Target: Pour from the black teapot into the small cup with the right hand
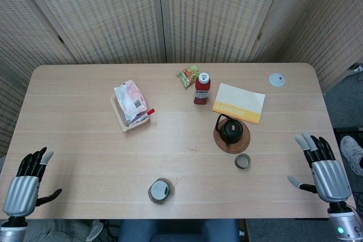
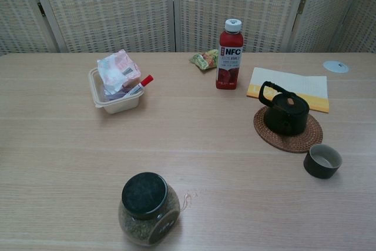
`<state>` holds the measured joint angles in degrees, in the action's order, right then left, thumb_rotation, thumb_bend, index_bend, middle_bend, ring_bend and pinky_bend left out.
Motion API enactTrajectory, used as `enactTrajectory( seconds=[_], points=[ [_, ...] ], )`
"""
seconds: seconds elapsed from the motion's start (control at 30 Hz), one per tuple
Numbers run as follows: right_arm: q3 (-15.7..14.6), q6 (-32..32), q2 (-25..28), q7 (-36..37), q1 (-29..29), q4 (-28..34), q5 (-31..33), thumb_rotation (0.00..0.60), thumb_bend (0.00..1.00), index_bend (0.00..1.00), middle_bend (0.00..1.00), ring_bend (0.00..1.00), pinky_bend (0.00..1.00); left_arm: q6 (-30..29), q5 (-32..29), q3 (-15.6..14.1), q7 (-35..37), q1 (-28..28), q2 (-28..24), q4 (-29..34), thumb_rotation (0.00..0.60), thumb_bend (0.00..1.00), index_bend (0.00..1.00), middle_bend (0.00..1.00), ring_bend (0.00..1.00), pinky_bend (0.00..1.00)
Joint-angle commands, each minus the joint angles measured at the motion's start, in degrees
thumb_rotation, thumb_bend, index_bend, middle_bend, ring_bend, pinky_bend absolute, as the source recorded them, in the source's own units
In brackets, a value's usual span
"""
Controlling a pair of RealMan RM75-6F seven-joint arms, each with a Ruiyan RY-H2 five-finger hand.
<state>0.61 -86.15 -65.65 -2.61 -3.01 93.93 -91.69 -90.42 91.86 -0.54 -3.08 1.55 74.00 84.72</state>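
Note:
The black teapot [image 1: 229, 130] [image 2: 285, 111] stands upright on a round woven coaster [image 1: 232, 137] [image 2: 288, 130], right of the table's centre. The small dark cup [image 1: 243, 161] [image 2: 322, 160] sits empty just in front of and to the right of the coaster. My right hand [image 1: 322, 167] hovers at the table's front right corner, fingers spread, holding nothing, well to the right of the cup. My left hand [image 1: 26, 181] is at the front left corner, fingers also apart and empty. Neither hand shows in the chest view.
A red NFC juice bottle [image 1: 201, 88] [image 2: 230, 54] and a yellow-edged booklet [image 1: 239, 103] [image 2: 289, 88] lie behind the teapot. A snack packet [image 1: 188, 76], a plastic tub of packets [image 1: 131, 106] [image 2: 117, 82], a dark-lidded jar [image 1: 160, 190] [image 2: 149, 208] and a white disc [image 1: 277, 80] are also on the table.

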Motion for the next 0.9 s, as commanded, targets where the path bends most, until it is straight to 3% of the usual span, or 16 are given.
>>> enactTrajectory(
  seconds=[0.03,0.5,0.9],
  points=[
    [0.0,0.1,0.0,0.0,-0.1,0.0,0.0,0.504,0.00,0.00,0.00,0.00,0.00,0.1,-0.1,0.0,0.0,0.0,0.0,-0.1,0.600,0.01,0.00,0.00,0.00,0.00],
    [0.8,4.4,1.8,-1.3,-3.0,2.8,0.6,0.499,0.00,0.00,0.01,0.00,0.00,0.1,-0.2,0.1,0.2,0.0,0.1,-0.2,0.600,0.01,0.00,0.00,0.00,0.00],
    [5.6,20.7,4.2,-9.3,-14.4,10.1,7.9,0.497,0.00,0.01,0.11,0.00,0.00,-0.6,-0.4,-0.1,1.0,-0.6,0.0,-0.6,0.600,0.01,0.00,0.00,0.00,0.00]
  ],
)
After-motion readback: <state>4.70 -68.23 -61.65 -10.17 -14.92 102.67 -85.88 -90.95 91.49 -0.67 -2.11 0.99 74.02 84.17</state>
